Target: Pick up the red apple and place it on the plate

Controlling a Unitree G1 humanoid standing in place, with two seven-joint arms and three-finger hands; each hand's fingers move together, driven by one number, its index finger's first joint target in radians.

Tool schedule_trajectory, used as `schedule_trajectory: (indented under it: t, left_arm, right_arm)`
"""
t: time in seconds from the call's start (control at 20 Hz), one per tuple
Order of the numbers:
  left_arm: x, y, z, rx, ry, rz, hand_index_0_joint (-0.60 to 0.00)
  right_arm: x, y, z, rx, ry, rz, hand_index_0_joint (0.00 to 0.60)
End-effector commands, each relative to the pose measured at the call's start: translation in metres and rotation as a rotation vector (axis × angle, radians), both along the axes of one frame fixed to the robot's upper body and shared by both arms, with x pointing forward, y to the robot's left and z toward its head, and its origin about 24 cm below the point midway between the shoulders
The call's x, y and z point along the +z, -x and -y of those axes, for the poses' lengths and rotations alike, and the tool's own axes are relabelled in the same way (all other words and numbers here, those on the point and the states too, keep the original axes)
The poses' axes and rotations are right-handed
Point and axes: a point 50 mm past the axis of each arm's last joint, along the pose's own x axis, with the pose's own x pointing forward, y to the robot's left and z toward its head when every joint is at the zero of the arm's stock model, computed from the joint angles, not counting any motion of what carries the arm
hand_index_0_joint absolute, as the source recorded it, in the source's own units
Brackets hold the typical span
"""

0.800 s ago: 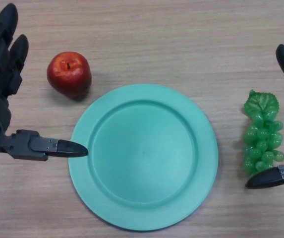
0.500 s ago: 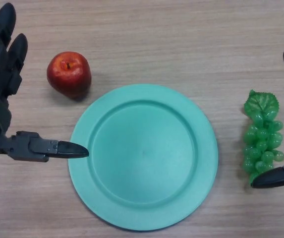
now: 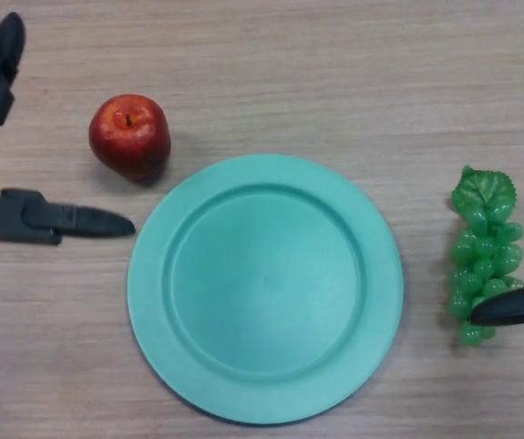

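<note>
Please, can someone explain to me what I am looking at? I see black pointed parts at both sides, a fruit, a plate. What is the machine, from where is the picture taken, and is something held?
This is a humanoid robot standing at a wooden table. The picture comes from a camera on its head, looking down, so you see only its hands. The black shape at the left edge is its left hand, open, with the thumb pointing toward the plate. At the right edge only small parts of the right hand show, so I cannot tell how it is set.

On the table lie a red apple, a teal plate with nothing on it, and a bunch of green grapes. From what shows, nothing is held. The apple sits beside the plate, close to the left hand but not touched.
</note>
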Motion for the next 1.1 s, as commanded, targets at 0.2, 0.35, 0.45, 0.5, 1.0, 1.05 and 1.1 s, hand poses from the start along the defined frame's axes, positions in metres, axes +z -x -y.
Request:
schedule_trajectory:
  t: [0.2, 0.35, 0.45, 0.5, 1.0, 1.05, 1.1]
  left_arm:
    - [0.021, -0.029, -0.019, 0.133, -0.191, 0.198, 0.000]
    - [0.008, -0.048, -0.017, 0.148, -0.235, 0.168, 0.000]
    - [-0.002, -0.061, -0.015, 0.146, -0.229, 0.140, 0.000]
    - [-0.007, -0.066, -0.013, 0.140, -0.231, 0.126, 0.000]
    - [-0.014, -0.104, 0.013, 0.071, -0.255, 0.035, 0.000]
    - [-0.014, -0.107, 0.013, 0.073, -0.235, 0.024, 0.000]
    - [-0.016, -0.110, 0.014, 0.082, -0.249, 0.014, 0.000]
  right_arm:
    - [0.027, 0.010, 0.004, -0.024, 0.028, 0.150, 0.000]
    - [0.027, 0.016, 0.005, -0.024, 0.025, 0.154, 0.000]
    - [0.025, 0.018, 0.006, -0.017, 0.019, 0.155, 0.000]
    - [0.025, 0.019, 0.007, -0.019, 0.017, 0.157, 0.000]
    - [0.029, 0.038, 0.032, -0.092, 0.013, 0.212, 0.000]
    - [0.031, 0.039, 0.034, -0.103, 0.014, 0.220, 0.000]
    - [0.032, 0.041, 0.037, -0.120, 0.014, 0.232, 0.000]
